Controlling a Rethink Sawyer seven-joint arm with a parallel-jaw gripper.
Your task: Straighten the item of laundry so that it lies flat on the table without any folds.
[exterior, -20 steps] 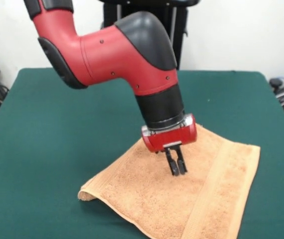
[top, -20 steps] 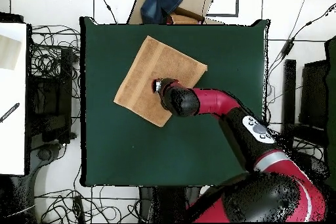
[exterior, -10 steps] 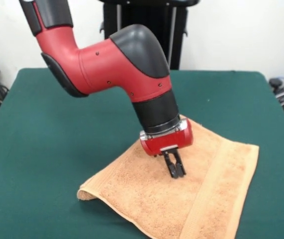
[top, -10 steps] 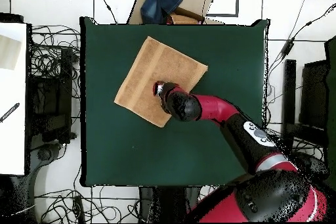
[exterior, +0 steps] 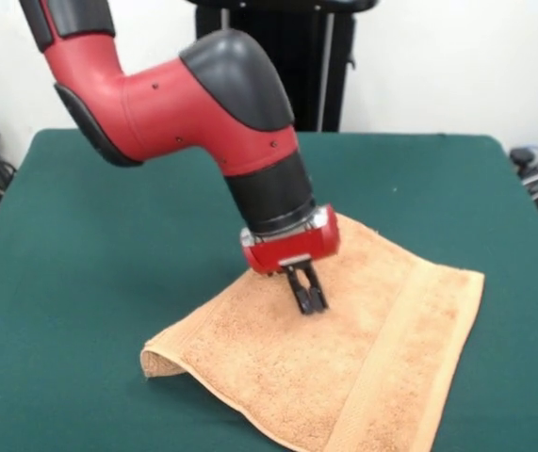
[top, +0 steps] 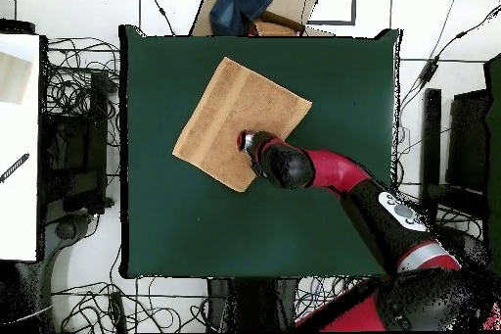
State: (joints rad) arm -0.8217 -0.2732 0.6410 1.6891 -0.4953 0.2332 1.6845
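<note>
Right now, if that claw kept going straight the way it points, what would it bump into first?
Most likely the towel. The gripper points down, fingers shut, with its tips at or just above the cloth. Whether they already touch is hard to tell. The table lies underneath.

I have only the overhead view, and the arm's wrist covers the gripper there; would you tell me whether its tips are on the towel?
Observer: Yes. In the front view the gripper has its tips down on the towel, near the cloth's middle.
Operator: Thank you. Are the fingers open?
Observer: No, they are shut together. I cannot tell whether any cloth is pinched between them.
Operator: From above the towel looks flat. Is it?
Observer: Not quite. The front view shows one curled corner lifted off the table.
</note>
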